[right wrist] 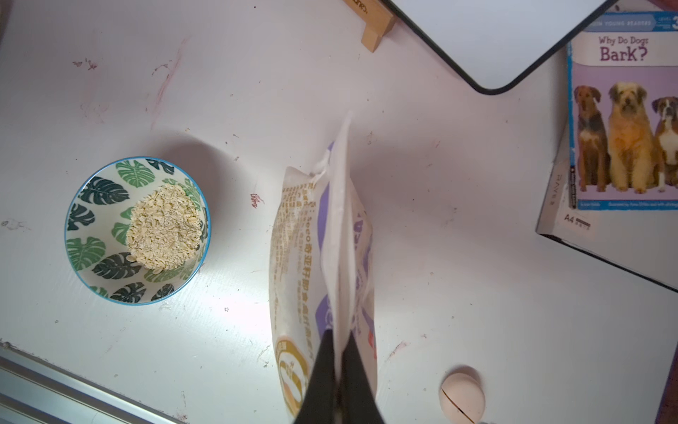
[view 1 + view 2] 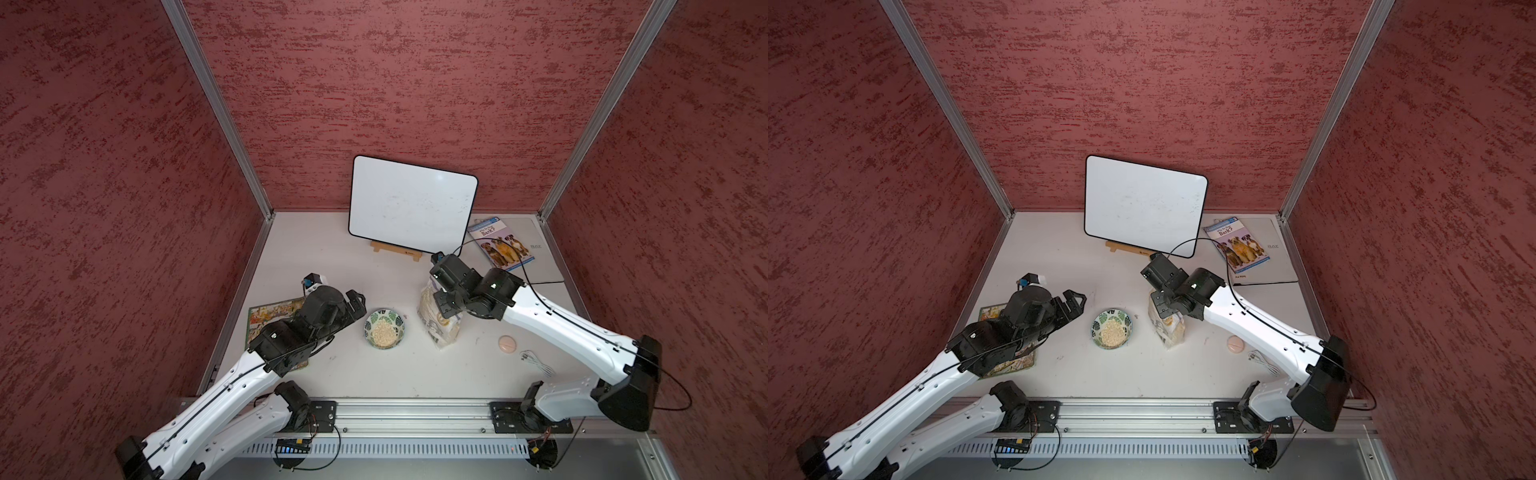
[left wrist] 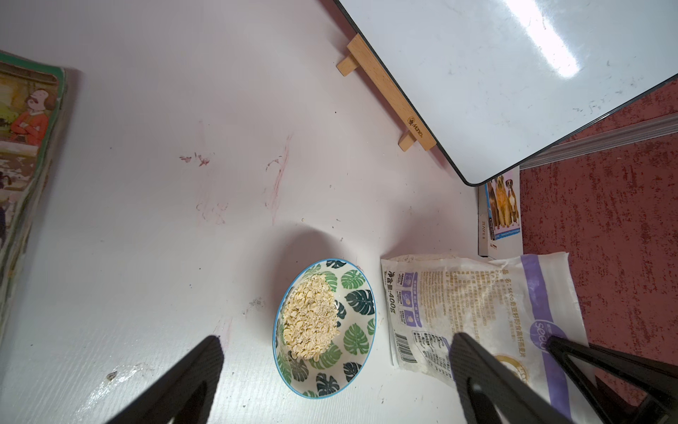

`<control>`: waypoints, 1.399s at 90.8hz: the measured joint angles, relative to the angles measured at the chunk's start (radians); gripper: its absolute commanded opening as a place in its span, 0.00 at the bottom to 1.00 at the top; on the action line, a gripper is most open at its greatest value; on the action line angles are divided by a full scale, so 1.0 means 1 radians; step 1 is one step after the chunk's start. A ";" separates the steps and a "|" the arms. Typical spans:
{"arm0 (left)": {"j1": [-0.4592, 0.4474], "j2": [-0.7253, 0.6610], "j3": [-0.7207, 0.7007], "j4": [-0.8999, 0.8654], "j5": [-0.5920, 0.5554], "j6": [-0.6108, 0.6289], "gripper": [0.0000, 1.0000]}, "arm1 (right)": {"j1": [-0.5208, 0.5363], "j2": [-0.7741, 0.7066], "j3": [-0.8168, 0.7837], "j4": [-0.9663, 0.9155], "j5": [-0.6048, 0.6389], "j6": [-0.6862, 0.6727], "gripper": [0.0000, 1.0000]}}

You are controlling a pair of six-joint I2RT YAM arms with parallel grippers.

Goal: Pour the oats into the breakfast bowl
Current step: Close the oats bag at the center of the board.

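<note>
One pouch of oats, white with purple bands and a round gold emblem, stands upright on the table just beside the single breakfast bowl, not touching it. The right gripper is clamped on the pouch's top seam. The bowl, white with green monstera leaves and a blue rim, holds a heap of pale beige flakes. The left gripper hovers at the bowl's other side, jaws spread wide, holding nothing. Also there: one whiteboard, two books, a dog book and an illustrated book, and one pink disc.
</note>
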 measured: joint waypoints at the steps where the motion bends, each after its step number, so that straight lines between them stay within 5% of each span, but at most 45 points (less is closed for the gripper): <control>1: 0.000 -0.001 -0.002 0.000 0.000 0.000 1.00 | 0.000 0.000 0.000 0.000 0.000 0.000 0.00; 13: 0.000 0.001 -0.019 0.003 -0.005 -0.002 1.00 | -0.001 0.000 0.000 0.000 -0.006 -0.002 0.01; 21: 0.000 0.002 -0.024 0.003 -0.007 -0.008 1.00 | -0.003 0.000 0.003 0.000 -0.015 0.000 0.34; 27: 0.001 0.002 -0.025 0.004 -0.007 -0.008 1.00 | -0.007 -0.004 0.005 0.008 -0.018 -0.004 0.43; 75: 0.018 0.001 -0.052 0.005 -0.003 -0.016 1.00 | -0.050 0.114 0.096 0.071 -0.062 -0.047 0.33; 89: 0.022 -0.004 -0.055 0.006 0.001 -0.021 1.00 | -0.053 0.142 0.104 0.068 -0.054 -0.053 0.00; 119: 0.033 -0.035 -0.064 0.008 0.014 -0.025 1.00 | -0.058 0.138 0.106 0.058 -0.046 -0.068 0.00; 127: 0.038 -0.031 -0.069 0.014 0.028 -0.024 1.00 | -0.070 0.138 0.108 0.057 -0.049 -0.065 0.30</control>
